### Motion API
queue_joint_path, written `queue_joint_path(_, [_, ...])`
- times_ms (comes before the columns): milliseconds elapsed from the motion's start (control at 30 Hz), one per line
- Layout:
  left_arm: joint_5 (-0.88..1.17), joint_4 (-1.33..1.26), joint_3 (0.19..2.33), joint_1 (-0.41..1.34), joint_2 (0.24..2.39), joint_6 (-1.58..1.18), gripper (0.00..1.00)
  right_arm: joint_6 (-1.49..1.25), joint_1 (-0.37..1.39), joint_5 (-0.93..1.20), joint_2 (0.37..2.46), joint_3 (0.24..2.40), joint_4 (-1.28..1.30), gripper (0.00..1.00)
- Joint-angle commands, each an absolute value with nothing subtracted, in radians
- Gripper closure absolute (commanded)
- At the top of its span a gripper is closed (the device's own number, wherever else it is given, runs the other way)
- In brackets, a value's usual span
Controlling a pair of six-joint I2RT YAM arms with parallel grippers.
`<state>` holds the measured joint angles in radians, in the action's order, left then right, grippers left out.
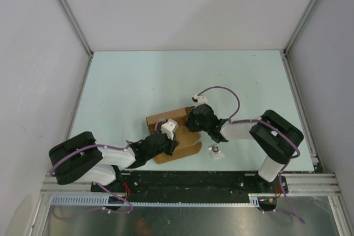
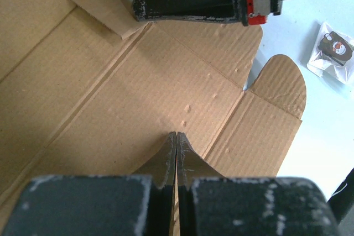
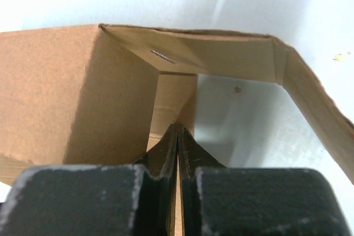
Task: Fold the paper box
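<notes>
"Where's the paper box [image 1: 159, 121]?"

"From above: near the middle of the table's near side, half-formed, between my arms. My left pincer [image 1: 173, 139] bears on its middle panel and my right pincer [image 1: 188, 122] is at its far right side. My wrists hide part of the cardboard. A small packet [image 1: 215, 152] lies just beside it."

"Your left wrist?"

"Fingers pressed together, tips down on the flat creased sheet, probably pinning it so the other side can rise."

"The right?"

"Closed too, at the foot of a raised wall. Whether a flap edge is nipped between them, I can't tell. The box floor is cut off."
</notes>
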<state>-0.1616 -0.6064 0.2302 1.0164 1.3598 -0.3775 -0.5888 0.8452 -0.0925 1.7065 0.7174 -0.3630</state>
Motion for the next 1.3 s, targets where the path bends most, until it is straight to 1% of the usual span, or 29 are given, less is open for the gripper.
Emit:
queue_joint_path(0, [-0.164, -0.591, 0.245, 1.023, 1.371, -0.391, 1.00, -0.543, 0.856, -0.181, 1.628, 0.716, -0.262, 0.96])
queue_joint_path(167, [-0.163, -0.591, 0.249, 1.023, 1.371, -0.391, 1.00, -0.497, 0.854, -0.267, 1.526, 0.716, -0.155, 0.96])
queue_joint_path(400, [-0.161, -0.592, 0.252, 1.023, 1.379, -0.393, 1.00, -0.437, 0.842, -0.339, 1.424, 0.716, -0.112, 0.94])
queue_joint_path(900, [-0.158, -0.591, 0.253, 1.023, 1.381, -0.391, 1.00, -0.385, 0.787, -0.195, 1.417, 0.718, -0.245, 0.92])
queue_joint_path(1267, [-0.158, -0.591, 0.253, 1.023, 1.384, -0.387, 1.00, -0.402, 0.790, -0.084, 1.489, 0.733, -0.311, 0.92])
